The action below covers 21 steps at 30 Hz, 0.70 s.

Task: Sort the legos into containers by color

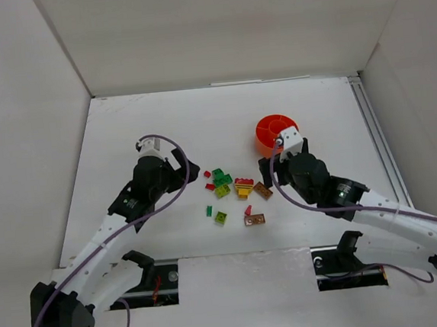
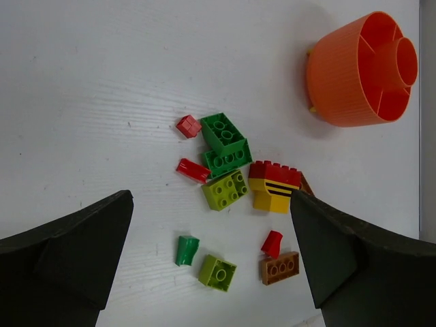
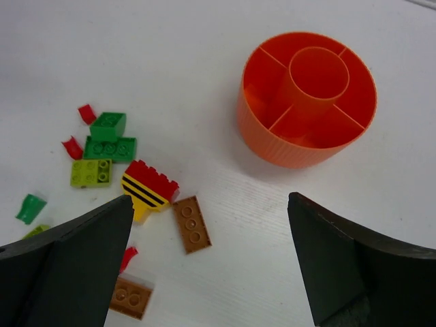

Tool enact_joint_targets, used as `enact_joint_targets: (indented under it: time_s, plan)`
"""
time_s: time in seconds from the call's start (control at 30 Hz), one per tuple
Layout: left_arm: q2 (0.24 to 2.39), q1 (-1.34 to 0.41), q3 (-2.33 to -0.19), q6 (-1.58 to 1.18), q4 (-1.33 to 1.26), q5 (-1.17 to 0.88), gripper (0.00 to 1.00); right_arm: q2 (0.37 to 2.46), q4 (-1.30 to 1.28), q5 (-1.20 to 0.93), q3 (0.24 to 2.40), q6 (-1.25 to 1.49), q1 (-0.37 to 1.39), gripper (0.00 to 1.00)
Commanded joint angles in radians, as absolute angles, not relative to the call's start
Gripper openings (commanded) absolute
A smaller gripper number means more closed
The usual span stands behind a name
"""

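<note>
Left gripper (image 2: 210, 204), right gripper (image 3: 210, 201): jaws wide, holding nothing. Legos (image 2: 225, 153) scattered loose. Bowl (image 3: 272, 146) dividers plain from right wrist; half-hidden in top view.

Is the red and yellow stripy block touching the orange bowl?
Apart. The right wrist view shows the red and yellow block lying left of the orange bowl, with a strip of white table between them.
</note>
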State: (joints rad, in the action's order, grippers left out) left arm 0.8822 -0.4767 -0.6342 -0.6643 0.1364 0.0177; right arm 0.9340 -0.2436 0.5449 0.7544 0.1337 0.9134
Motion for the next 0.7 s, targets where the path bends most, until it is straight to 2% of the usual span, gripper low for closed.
enact_joint_targets:
  time_s: [0.0,0.2,0.3,0.4,0.47,0.67]
  plan:
    - [0.870,-0.488,-0.627,-0.689,0.143,0.051,1.00,0.890,-0.106,0.534,0.778,0.145,0.928,1.00]
    - [0.870,-0.497,-0.595,-0.701,0.143,0.040,1.00,0.899,-0.117,0.555,0.727,0.164,0.928,1.00]
    - [0.896,-0.497,-0.574,-0.701,0.131,0.008,1.00,0.926,-0.117,0.459,0.718,0.158,0.928,1.00]
    - [0.922,-0.497,-0.565,-0.701,0.121,-0.014,1.00,0.982,-0.159,0.471,0.718,0.189,0.928,1.00]
    - [0.949,-0.497,-0.565,-0.701,0.121,-0.025,1.00,1.038,-0.207,0.482,0.718,0.222,0.928,0.94]
    - [0.959,-0.497,-0.565,-0.701,0.121,-0.025,1.00,1.247,-0.343,0.488,0.830,0.233,0.928,0.97]
